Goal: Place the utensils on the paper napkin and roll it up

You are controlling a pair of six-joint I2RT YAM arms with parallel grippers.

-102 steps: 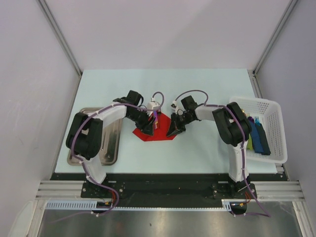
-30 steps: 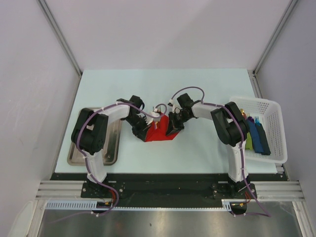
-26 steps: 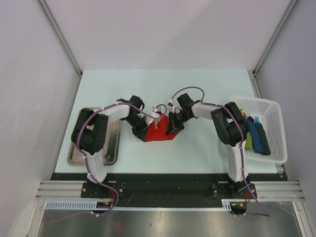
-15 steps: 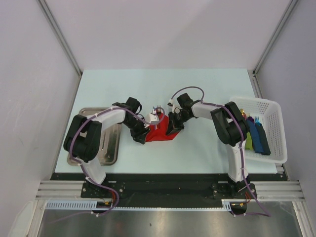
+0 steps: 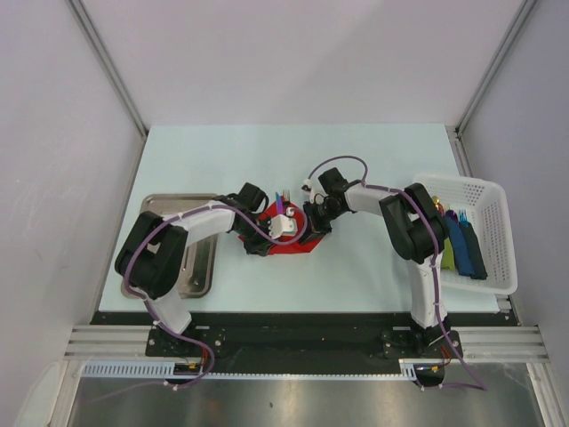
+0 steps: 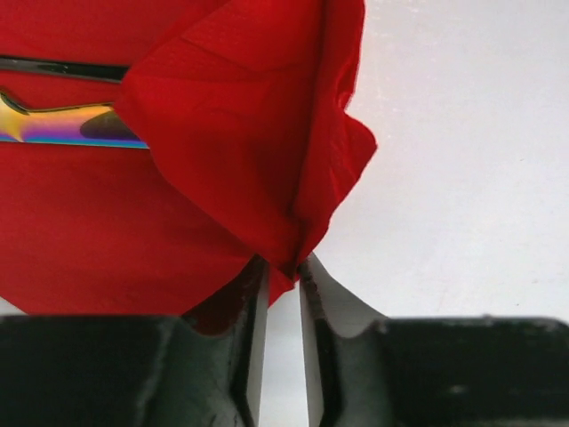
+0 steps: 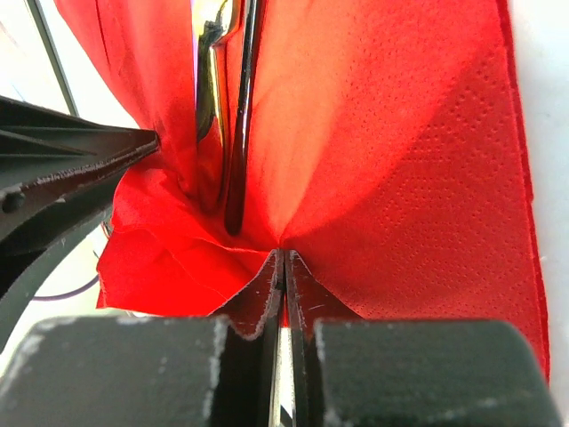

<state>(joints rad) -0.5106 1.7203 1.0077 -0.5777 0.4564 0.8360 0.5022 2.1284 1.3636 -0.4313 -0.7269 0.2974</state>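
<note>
No readable txt, labels, brand names or nos. anywhere from where I stand: none on the paper napkin (image 5: 298, 246), the white basket (image 5: 453, 177) at the table's right edge, or the metal tray (image 5: 201, 269) at its left edge.

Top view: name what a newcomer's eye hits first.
The bright red paper napkin in the middle of the pale table stands out first. The right gripper pinches its edge shut, and a folded corner sits between the left gripper tips. A black utensil and a shiny rainbow-coloured one lie in the folds.
</note>
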